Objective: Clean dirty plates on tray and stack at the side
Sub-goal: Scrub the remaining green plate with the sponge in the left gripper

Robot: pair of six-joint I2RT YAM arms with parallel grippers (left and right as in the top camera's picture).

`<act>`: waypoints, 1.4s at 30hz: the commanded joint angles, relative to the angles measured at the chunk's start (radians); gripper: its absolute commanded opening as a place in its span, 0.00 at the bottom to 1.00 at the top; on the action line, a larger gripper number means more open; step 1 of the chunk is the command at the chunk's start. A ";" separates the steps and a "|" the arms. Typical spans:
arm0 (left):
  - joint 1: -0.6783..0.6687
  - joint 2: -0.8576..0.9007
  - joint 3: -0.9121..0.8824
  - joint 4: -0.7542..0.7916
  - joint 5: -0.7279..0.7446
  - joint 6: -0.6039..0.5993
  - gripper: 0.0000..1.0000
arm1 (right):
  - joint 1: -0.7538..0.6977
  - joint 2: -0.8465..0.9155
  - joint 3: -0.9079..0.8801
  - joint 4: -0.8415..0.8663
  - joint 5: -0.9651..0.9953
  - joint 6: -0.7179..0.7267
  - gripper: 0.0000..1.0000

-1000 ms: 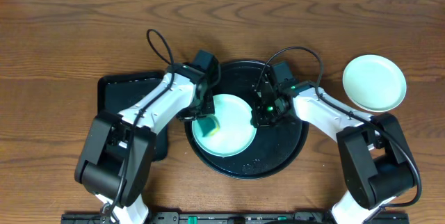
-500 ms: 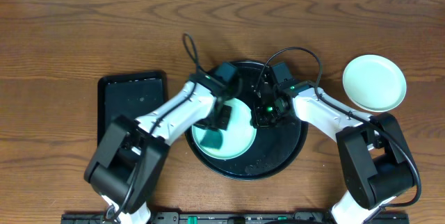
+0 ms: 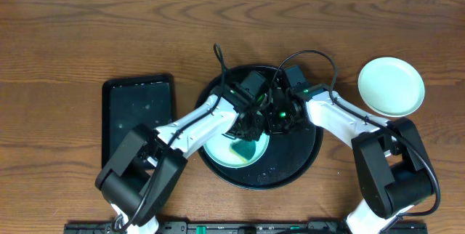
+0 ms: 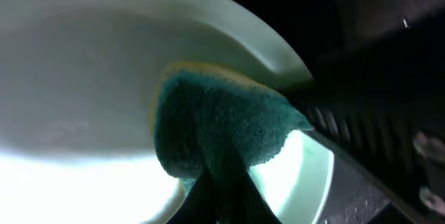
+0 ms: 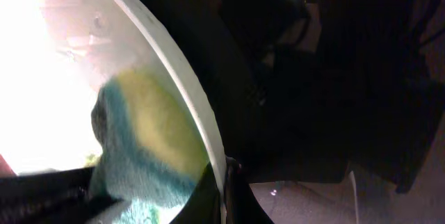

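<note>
A pale-mint plate (image 3: 218,151) lies on the round black tray (image 3: 305,163). My left gripper (image 3: 247,134) is shut on a green and yellow sponge (image 3: 244,149) and presses it onto the plate's right half. In the left wrist view the sponge (image 4: 222,130) sits against the plate (image 4: 83,78) near its rim, gripper (image 4: 222,200) closed on it. My right gripper (image 3: 272,123) is shut on the plate's right rim. In the right wrist view its fingers (image 5: 224,186) pinch the rim (image 5: 182,78), with the sponge (image 5: 149,137) just inside. Another plate (image 3: 391,86) rests on the table at the right.
A rectangular black tray (image 3: 138,114) lies on the wooden table left of the round tray. The two arms meet close together over the round tray's middle. The wet tray floor (image 5: 313,200) shows beside the right fingers.
My left arm has swept the sponge rightward across the plate, from its left side to near the right rim. The right gripper has held the rim without moving.
</note>
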 commanded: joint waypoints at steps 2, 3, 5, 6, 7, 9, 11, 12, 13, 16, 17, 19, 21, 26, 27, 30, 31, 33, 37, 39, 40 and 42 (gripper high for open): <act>0.092 0.045 -0.002 0.045 -0.141 -0.085 0.07 | 0.013 0.034 -0.035 -0.044 0.029 0.007 0.02; 0.111 0.048 -0.002 0.045 -0.159 -0.093 0.07 | 0.013 0.034 -0.035 -0.046 0.029 0.007 0.01; 0.164 0.054 -0.002 0.045 -0.200 -0.100 0.07 | 0.013 0.034 -0.035 -0.051 0.029 0.007 0.02; 0.188 0.054 -0.002 0.045 -0.220 -0.102 0.07 | 0.013 0.034 -0.035 -0.053 0.029 0.007 0.02; 0.208 0.054 -0.002 0.044 -0.238 -0.102 0.07 | 0.013 0.034 -0.035 -0.054 0.029 0.007 0.02; 0.255 0.054 -0.002 0.039 -0.282 -0.102 0.07 | 0.013 0.034 -0.035 -0.058 0.029 0.011 0.02; 0.294 0.054 -0.002 0.019 -0.312 -0.102 0.07 | 0.013 0.034 -0.035 -0.060 0.029 0.012 0.02; 0.312 0.054 -0.002 0.005 -0.324 -0.102 0.07 | 0.013 0.034 -0.035 -0.061 0.029 0.013 0.02; 0.326 0.054 -0.002 -0.013 -0.333 -0.101 0.07 | 0.013 0.034 -0.035 -0.061 0.029 0.015 0.02; 0.348 0.053 -0.002 -0.073 -0.353 -0.092 0.07 | 0.013 0.034 -0.035 -0.060 0.029 0.015 0.02; 0.348 0.053 -0.002 -0.088 -0.353 -0.081 0.07 | 0.013 0.034 -0.035 -0.060 0.029 0.015 0.02; 0.341 0.053 -0.002 -0.118 -0.364 -0.059 0.07 | 0.013 0.034 -0.035 -0.059 0.029 0.014 0.02; 0.326 0.053 -0.002 -0.148 -0.391 -0.056 0.07 | 0.013 0.034 -0.035 -0.059 0.029 0.014 0.02; 0.283 0.053 -0.002 -0.233 -0.360 -0.016 0.07 | 0.013 0.034 -0.035 -0.059 0.029 0.014 0.01; 0.272 0.053 -0.002 -0.246 -0.323 0.015 0.07 | 0.013 0.034 -0.035 -0.059 0.029 0.014 0.02; 0.236 0.053 -0.002 -0.259 -0.163 0.099 0.07 | 0.013 0.034 -0.035 -0.058 0.029 0.014 0.02; 0.226 0.053 -0.002 -0.257 -0.092 0.133 0.07 | 0.013 0.034 -0.035 -0.057 0.029 0.014 0.02; 0.208 0.053 -0.002 -0.244 0.052 0.181 0.07 | 0.013 0.034 -0.035 -0.054 0.029 0.014 0.02; 0.191 0.052 -0.002 -0.193 0.214 0.184 0.07 | 0.013 0.034 -0.035 -0.053 0.029 0.015 0.02; 0.191 0.052 -0.002 -0.167 0.263 0.184 0.07 | 0.013 0.034 -0.035 -0.053 0.029 0.015 0.02; 0.193 0.052 -0.002 -0.153 0.287 0.184 0.07 | 0.013 0.034 -0.035 -0.053 0.029 0.015 0.01; 0.197 0.052 -0.002 -0.130 0.330 0.183 0.07 | 0.013 0.034 -0.035 -0.053 0.029 0.014 0.02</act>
